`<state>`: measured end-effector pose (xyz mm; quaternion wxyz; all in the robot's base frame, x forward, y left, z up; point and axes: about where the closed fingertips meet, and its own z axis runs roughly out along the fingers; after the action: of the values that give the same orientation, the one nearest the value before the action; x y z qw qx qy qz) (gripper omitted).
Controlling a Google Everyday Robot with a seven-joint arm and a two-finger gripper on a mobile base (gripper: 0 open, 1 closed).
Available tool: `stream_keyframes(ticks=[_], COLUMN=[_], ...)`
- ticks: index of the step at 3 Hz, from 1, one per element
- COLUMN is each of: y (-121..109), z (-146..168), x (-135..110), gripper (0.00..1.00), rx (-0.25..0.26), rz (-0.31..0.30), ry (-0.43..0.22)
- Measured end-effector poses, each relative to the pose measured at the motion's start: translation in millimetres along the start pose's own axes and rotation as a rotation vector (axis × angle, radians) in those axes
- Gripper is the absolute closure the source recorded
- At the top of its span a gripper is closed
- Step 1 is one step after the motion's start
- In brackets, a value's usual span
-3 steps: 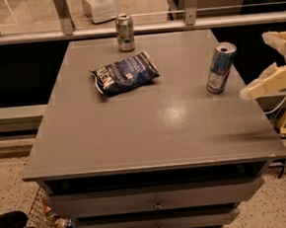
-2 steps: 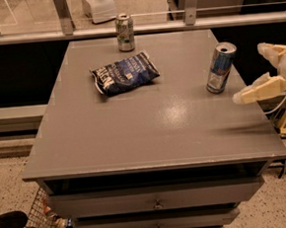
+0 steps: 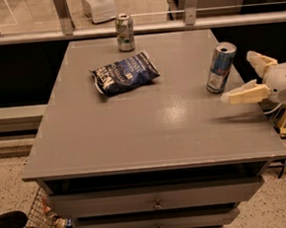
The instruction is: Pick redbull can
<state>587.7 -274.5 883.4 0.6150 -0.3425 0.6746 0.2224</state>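
The redbull can [image 3: 220,67] is tall, slim, blue and silver, and stands upright near the right edge of the grey table [image 3: 149,135]. My gripper [image 3: 239,77] is at the right edge of the view, just right of the can and apart from it. Its two cream fingers [image 3: 243,95] are spread open with nothing between them. One finger points left below the can's base level, the other sits higher behind it.
A shorter silver-green can [image 3: 124,32] stands at the table's back edge. A dark blue chip bag [image 3: 123,74] lies left of centre. Drawers [image 3: 155,204] are below the tabletop, a wire basket [image 3: 45,217] on the floor at left.
My gripper has moved left, closer to the redbull can, and its fingers stay spread. The cans and bag have not moved.
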Motion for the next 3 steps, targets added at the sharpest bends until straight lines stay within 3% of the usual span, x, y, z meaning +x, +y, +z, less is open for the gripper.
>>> stream_keyframes(ticks=[1, 3], y=[0.0, 8.2], z=[0.0, 34.3], x=[0.0, -12.4], gripper=[0.00, 0.00], rx=[0.000, -0.025], rz=[0.000, 0.022], ry=[0.000, -0.049])
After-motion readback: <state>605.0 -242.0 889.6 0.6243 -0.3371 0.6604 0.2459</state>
